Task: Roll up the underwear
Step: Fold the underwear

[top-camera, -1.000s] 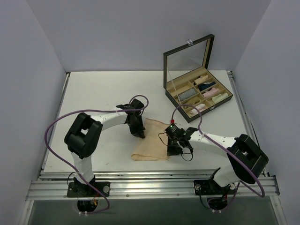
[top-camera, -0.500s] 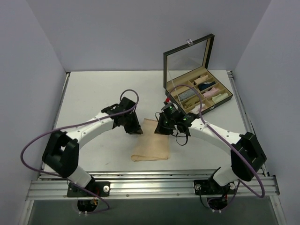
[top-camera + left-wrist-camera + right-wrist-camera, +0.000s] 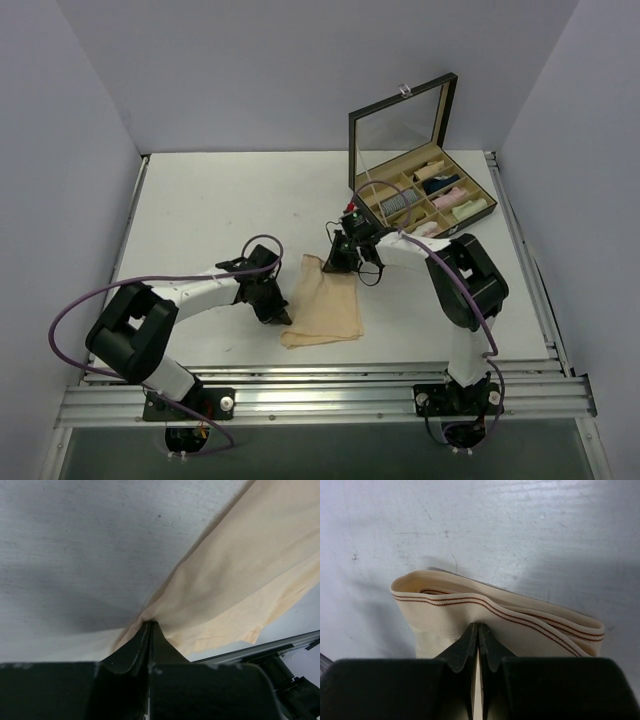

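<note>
The underwear point(image 3: 325, 302) is a pale peach-beige cloth lying flat on the white table between the two arms. My left gripper point(image 3: 280, 314) is shut on its left edge near the front; the left wrist view shows the cloth point(image 3: 240, 575) pinched at the fingertips point(image 3: 150, 626). My right gripper point(image 3: 338, 262) is shut on the far end, where the waistband point(image 3: 495, 607) with two red-brown stripes bunches around the fingertips point(image 3: 478, 627).
An open black box point(image 3: 425, 195) with a raised glass lid stands at the back right, holding pink, cream, grey and dark cloth rolls in compartments. The table's front rail point(image 3: 320, 395) runs along the near edge.
The left gripper moved toward the front along the cloth's left edge. The right gripper moved a little farther back and now holds the waistband end. The cloth lies more stretched.
</note>
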Controlling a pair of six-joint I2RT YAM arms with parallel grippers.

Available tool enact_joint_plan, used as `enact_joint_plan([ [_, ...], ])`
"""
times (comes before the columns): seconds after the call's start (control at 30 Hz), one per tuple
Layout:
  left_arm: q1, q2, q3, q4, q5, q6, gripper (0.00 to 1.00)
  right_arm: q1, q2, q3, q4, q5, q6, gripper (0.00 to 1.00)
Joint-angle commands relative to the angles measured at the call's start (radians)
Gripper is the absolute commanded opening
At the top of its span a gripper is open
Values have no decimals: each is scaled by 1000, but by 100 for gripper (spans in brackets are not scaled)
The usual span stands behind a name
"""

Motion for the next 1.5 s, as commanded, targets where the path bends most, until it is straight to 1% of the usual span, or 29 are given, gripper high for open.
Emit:
enact_joint_plan([
  [0.0, -5, 26, 5, -5, -66, -28, 4, -9, 31, 21, 13, -13, -30, 0],
  [0.03, -7, 32, 11, -77, -85, -32, 3, -7, 34, 19, 7, -10, -37, 0],
  [0.07, -5, 40, 17, -99, -96, -35, 2, -9, 33, 18, -4, -7, -48, 0],
  [0.2, -5, 30, 37, -91, -94, -22, 3, -9, 6, 69, -56, -1, -82, 0],
  [0.3, -7, 5, 61, -94, -93, -8, 6, -6, -20, 117, -98, -3, -91, 0],
  [0.5, -7, 9, 118, -113, -80, 12, 9, 22, -23, 205, -93, -32, -71, 0],
  [0.63, -7, 14, 118, -116, -76, 12, 9, 36, 15, 179, -37, -56, -44, 0],
  [0.8, -5, 2, 106, -151, -87, 14, 9, 28, 65, 53, 55, -58, -25, 0],
  [0.87, -7, 0, 101, -180, -94, 11, 8, 28, 85, 41, 65, -41, -37, 0],
  [0.9, -8, -1, 94, -191, -97, 6, 6, 28, 89, 39, 62, -38, -51, 0],
  [0.93, -7, -4, 94, -235, -122, 1, 5, 25, 97, 42, 52, -38, -59, 0],
  [1.0, -5, -16, 87, -246, -126, 3, 4, 25, 100, 54, 36, -35, -80, 0],
  [1.1, -2, -49, 101, -266, -131, 17, 4, 25, 66, 89, -7, -29, -90, 0],
  [1.13, 1, -59, 136, -286, -137, 24, 5, 24, 34, 118, -20, -26, -93, 1],
  [1.23, 8, -86, 208, -312, -151, 72, 6, 22, -27, 180, -152, 9, -114, 11],
  [1.27, 10, -81, 268, -318, -145, 87, 7, 16, -44, 198, -200, 16, -120, 18],
  [1.3, 11, -73, 299, -323, -139, 122, 8, 11, -62, 200, -221, 26, -125, 19],
  [1.37, 11, -46, 375, -349, -123, 144, 8, -4, -113, 182, -278, 63, -137, 22],
  [1.47, 8, 15, 390, -332, -68, 155, 8, -58, -165, 134, -301, 74, -157, 23],
])
